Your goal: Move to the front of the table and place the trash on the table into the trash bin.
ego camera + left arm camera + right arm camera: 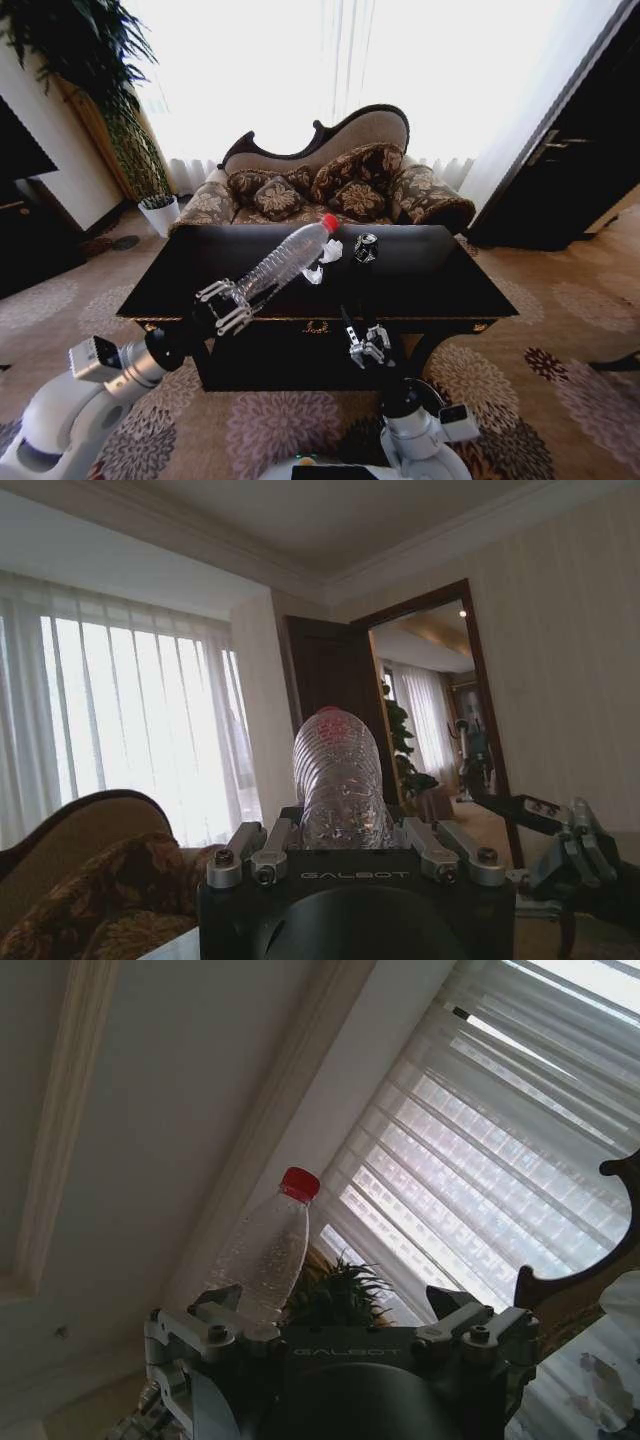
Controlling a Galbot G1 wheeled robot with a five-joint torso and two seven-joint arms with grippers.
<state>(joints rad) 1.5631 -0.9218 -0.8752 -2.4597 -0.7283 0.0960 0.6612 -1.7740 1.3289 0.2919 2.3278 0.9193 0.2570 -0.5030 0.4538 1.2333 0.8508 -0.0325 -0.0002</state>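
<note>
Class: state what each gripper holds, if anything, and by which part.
Left gripper holds the bottle by its base end, red cap pointing away. Right gripper holds nothing.

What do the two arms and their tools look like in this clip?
Both arms are glossy white shells ending in silver and black wrist sections. The left tool and right tool have black bodies with silver-grey metal linkage fingers joined by round bolts. White "GALBOT" lettering marks each tool body in the wrist views.

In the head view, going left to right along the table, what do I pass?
Left gripper shut on the plastic bottle → white paper scraps → crushed can. The right gripper hovers lower, at the table's front edge.
</note>
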